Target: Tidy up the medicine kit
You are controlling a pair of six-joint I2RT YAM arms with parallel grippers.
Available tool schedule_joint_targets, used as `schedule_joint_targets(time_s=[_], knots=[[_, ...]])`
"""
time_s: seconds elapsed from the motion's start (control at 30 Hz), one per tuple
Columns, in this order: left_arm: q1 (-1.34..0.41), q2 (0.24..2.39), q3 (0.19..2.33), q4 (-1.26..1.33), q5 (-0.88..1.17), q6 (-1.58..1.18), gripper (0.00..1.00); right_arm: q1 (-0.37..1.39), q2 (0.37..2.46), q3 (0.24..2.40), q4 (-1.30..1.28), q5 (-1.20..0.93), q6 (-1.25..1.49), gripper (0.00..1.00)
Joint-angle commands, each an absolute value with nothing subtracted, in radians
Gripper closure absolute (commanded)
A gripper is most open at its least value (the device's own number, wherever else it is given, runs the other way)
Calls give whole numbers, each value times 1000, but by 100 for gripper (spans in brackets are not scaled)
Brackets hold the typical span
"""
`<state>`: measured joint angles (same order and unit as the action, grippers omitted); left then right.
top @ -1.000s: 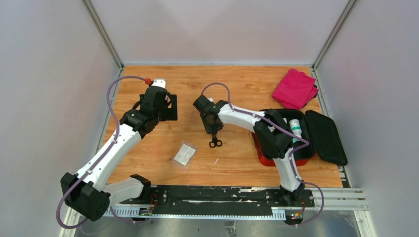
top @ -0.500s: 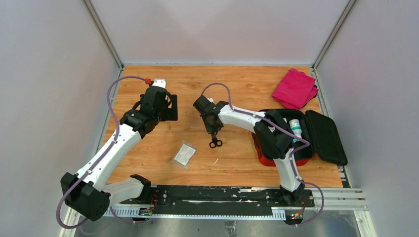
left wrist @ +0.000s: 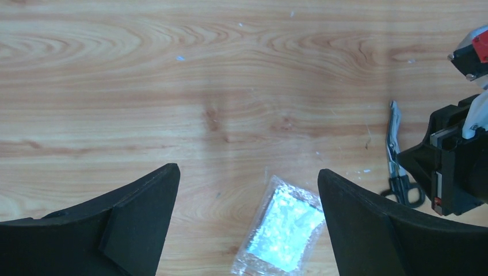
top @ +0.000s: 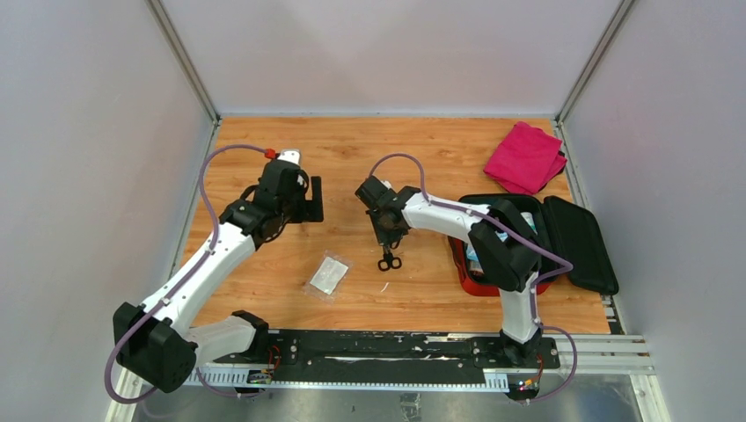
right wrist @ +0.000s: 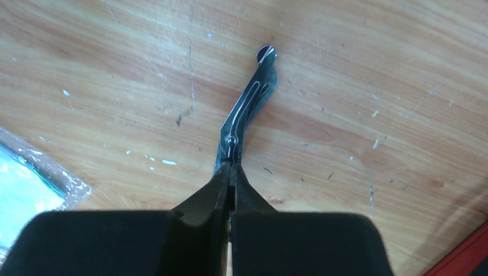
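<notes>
At the middle of the wooden bench point(top: 440, 149), the right tool point(right wrist: 231, 167) is clenched on black-handled metal scissors point(right wrist: 248, 100). The left tool point(left wrist: 247, 172) hangs released near a clear-wrapped silver packet point(left wrist: 285, 227). The red soft zip medicine kit point(top: 466, 280) lies open at the right edge.

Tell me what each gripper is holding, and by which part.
The right gripper pinches the scissors just behind the pivot, blades pointing ahead. The left gripper is open and holds nothing.

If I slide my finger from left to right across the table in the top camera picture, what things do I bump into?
small clear packet → scissors → medicine kit
</notes>
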<state>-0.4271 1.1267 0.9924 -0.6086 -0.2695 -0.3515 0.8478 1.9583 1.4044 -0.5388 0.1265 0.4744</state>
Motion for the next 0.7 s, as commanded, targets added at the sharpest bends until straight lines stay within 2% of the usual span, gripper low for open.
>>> schedule_joint_targets(time_s=[0.0, 0.13, 0.4, 0.67], knots=[[-419, 1113, 906, -537, -115, -449, 4, 845, 1904, 1359, -533, 114, 478, 100], [-420, 1117, 851, -495, -43, -493, 5, 845, 1899, 1353, -531, 115, 477, 99], [-420, 1106, 819, -479, -29, -497, 5, 839, 1885, 1371, -514, 112, 467, 85], [-446, 1175, 826, -417, 47, -494, 8, 780, 1750, 1293, -512, 164, 501, 83]])
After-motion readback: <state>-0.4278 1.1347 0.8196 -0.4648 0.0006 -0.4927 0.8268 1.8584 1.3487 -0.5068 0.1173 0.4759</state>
